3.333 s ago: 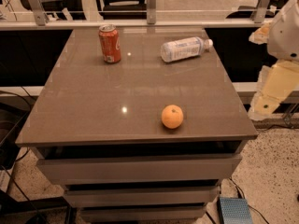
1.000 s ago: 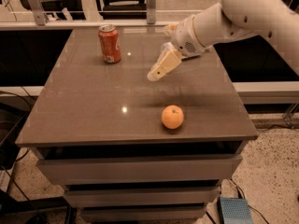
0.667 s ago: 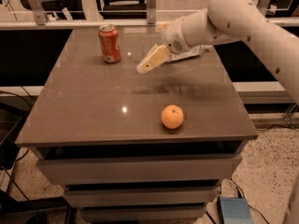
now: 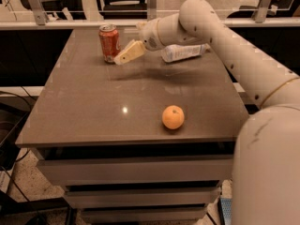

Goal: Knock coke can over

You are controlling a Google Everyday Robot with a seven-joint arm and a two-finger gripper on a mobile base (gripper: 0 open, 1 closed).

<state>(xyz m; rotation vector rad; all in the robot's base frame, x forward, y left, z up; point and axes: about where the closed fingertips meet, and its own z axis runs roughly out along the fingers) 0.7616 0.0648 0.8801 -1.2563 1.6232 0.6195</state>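
The coke can (image 4: 109, 42) is red-orange with a silver top and stands upright at the far left of the brown table (image 4: 93, 107). My gripper (image 4: 123, 56) reaches in from the right on the white arm. Its tan fingertip sits just to the right of the can's lower half, very close to it or touching it; I cannot tell which.
A clear plastic bottle (image 4: 185, 52) with a white label lies on its side at the far right, partly behind my arm. A round orange fruit (image 4: 173, 117) sits near the front edge. A railing and chairs stand behind the table.
My arm has swung in from the right and moved left across the table's far side, bringing the gripper from near the bottle to right beside the can. The can still stands upright.
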